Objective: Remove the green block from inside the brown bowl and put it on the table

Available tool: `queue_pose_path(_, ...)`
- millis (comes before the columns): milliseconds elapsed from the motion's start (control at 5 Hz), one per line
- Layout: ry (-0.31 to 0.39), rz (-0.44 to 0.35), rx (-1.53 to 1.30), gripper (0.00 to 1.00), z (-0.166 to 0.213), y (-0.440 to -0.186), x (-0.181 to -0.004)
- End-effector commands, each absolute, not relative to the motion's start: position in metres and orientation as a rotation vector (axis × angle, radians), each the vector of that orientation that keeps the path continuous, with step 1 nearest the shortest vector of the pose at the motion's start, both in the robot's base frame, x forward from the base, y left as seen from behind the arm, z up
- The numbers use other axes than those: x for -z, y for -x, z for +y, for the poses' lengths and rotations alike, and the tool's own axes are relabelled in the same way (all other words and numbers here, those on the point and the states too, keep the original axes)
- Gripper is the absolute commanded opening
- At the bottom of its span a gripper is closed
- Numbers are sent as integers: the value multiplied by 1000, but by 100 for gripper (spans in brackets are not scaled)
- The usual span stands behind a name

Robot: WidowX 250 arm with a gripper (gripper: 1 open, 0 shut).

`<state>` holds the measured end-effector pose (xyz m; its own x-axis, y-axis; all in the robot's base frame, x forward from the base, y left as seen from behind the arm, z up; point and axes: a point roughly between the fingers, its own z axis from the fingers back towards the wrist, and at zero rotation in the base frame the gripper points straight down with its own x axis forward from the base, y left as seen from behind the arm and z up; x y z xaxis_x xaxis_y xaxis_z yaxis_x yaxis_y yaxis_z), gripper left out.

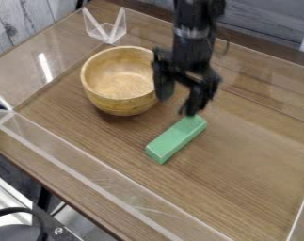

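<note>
The green block [176, 139] lies flat on the table [230, 179], a bright elongated bar just right of the brown bowl [121, 81]. The bowl's pale inside holds nothing. My gripper [187, 102] hangs above the block's far end, pointing down, fingers spread and open with nothing between them. It is clear of the block.
A clear folded plastic piece [105, 25] stands at the back left. Clear acrylic walls [66, 151] border the tabletop along the front and left. The dark arm [196, 33] rises behind the bowl's right side.
</note>
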<state>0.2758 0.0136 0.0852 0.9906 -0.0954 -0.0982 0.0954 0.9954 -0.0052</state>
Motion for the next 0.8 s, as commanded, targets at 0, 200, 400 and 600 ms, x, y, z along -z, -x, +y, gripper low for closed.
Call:
queue_pose_path(0,-33,9,95,100,28,-287,-142)
queue_pose_path(200,-60,-9,93,100,47,-288,-178)
queue_pose_path(400,-40,-55,-57,100,79,-274,-190)
queue_pose_path(600,-28,-55,-162,0,101,-265,-186)
